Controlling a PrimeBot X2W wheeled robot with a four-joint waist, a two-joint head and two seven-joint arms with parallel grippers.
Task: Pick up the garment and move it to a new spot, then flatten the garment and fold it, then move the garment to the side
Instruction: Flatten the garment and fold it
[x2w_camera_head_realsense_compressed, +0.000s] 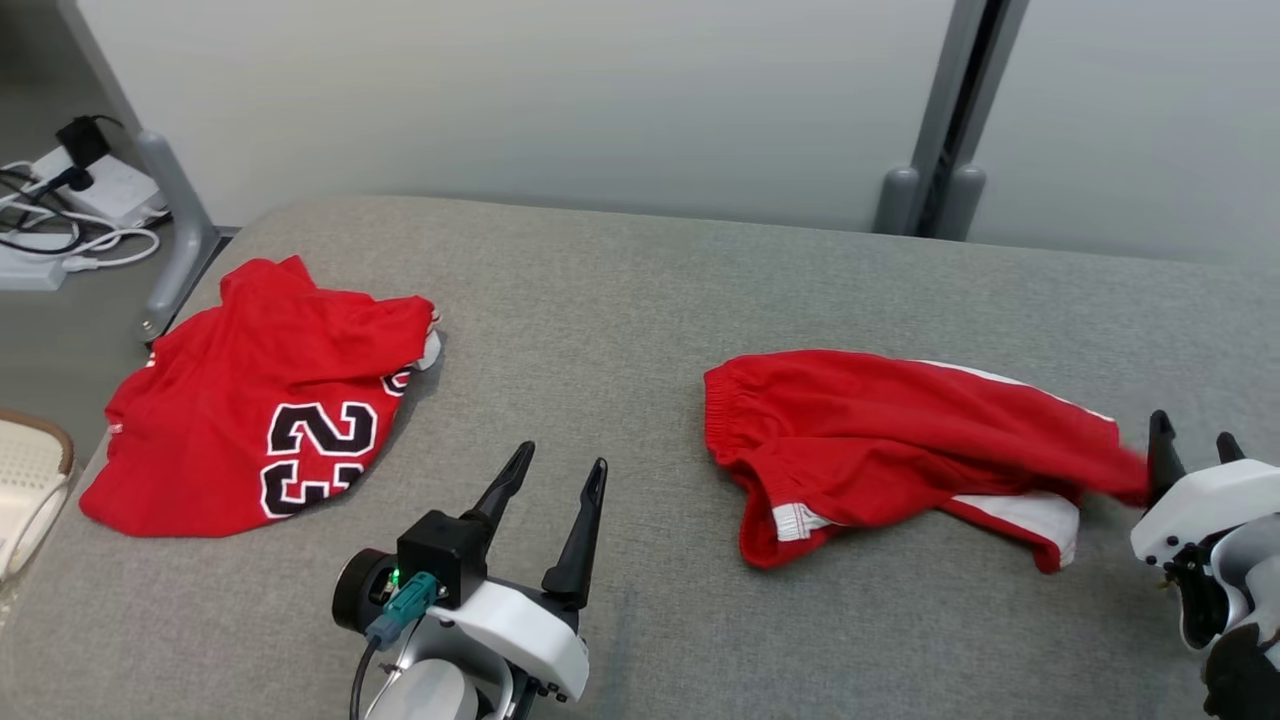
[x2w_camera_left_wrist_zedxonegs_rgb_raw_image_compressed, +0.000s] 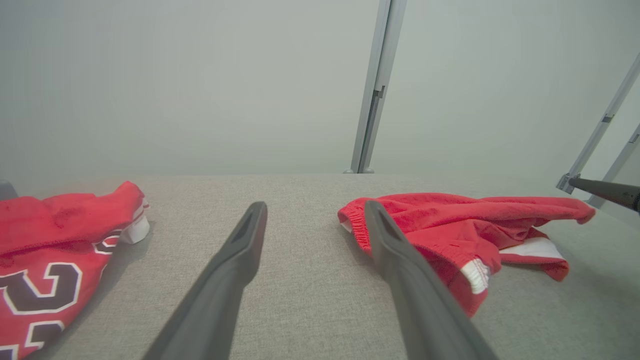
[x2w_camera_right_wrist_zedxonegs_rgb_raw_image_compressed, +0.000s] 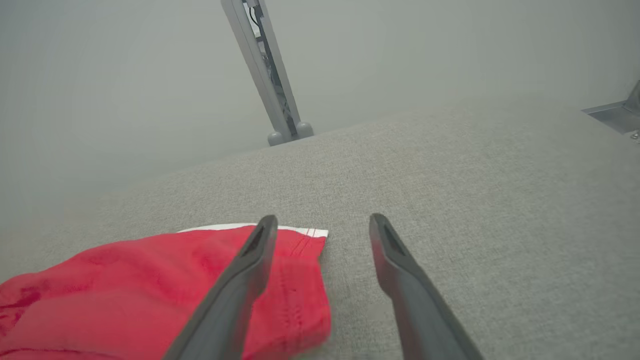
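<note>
Red shorts (x2w_camera_head_realsense_compressed: 900, 440) lie rumpled on the grey cushion (x2w_camera_head_realsense_compressed: 640, 300), right of centre.
The right gripper (x2w_camera_head_realsense_compressed: 1193, 432), fingers apart and empty, sits at the shorts' leg hem; the left gripper (x2w_camera_head_realsense_compressed: 562, 457), also spread wide, hovers between the shorts and a red jersey (x2w_camera_head_realsense_compressed: 250, 400).

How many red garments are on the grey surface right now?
2. A jersey numbered 23 lies at the left edge. Shorts lie right of centre, with one leg end reaching the right claw. I see no others, though more could lie outside the views.
</note>
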